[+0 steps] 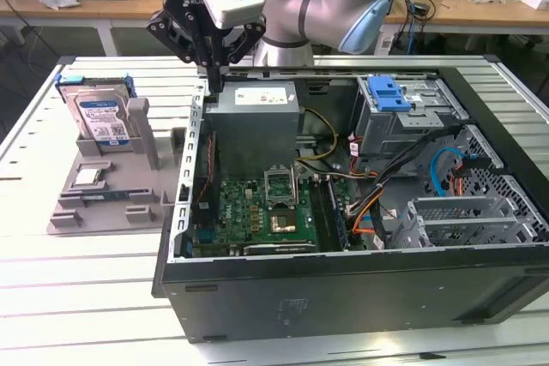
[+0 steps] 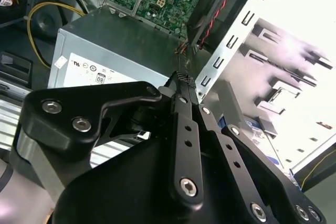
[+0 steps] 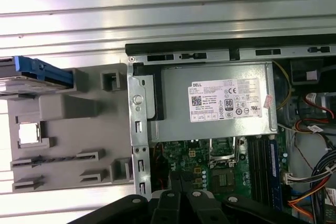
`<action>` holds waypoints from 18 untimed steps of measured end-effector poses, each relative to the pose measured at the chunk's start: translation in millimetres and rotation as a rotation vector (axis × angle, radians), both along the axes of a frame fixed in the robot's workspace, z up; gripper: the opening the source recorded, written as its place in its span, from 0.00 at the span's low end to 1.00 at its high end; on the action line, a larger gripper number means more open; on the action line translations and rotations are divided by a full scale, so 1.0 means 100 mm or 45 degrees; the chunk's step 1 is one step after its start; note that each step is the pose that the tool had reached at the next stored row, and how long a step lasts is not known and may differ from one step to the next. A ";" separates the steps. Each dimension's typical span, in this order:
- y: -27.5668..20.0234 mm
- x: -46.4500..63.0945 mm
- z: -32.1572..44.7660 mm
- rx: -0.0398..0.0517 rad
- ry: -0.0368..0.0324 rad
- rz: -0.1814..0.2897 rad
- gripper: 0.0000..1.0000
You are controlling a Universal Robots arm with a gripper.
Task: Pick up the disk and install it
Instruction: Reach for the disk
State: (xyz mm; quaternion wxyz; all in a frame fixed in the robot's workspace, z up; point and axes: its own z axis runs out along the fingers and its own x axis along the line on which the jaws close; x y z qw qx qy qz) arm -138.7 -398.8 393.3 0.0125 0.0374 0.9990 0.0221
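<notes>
**Empty gripper above the case wall, disk waiting in its stand**

Exterior view: the disk (image 1: 101,117) stands upright in a grey stand (image 1: 111,195) on the table, on the exterior view's left of the open computer case (image 1: 343,289). The gripper (image 1: 214,81) points straight down over the case's wall, beside the power supply (image 1: 255,122) and well apart from the disk. Its fingers are pressed together and hold nothing.

Second wrist view: the black fingers (image 2: 184,95) meet at their tips above the power supply (image 2: 105,40).

First wrist view: seen from above, the disk (image 3: 31,74) is a thin edge with a blue bracket at one end of the stand (image 3: 79,124).

The pickup is not yet done. Doing it well probably means spreading the fingers wide, centring them over the disk's top edge, closing on its flat faces, and lifting straight up so the bracket clears the stand.
</notes>
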 end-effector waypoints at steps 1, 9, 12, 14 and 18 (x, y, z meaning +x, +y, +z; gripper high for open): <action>0.000 -0.01 0.000 0.000 0.0000 0.000 0.11; 0.000 -0.15 0.000 0.000 0.0000 0.000 0.11; 0.000 -0.19 0.000 0.000 0.0000 0.000 0.11; 0.000 -0.21 0.000 0.000 0.0000 0.000 0.11; 0.000 -0.27 0.000 0.000 -0.0001 0.000 0.11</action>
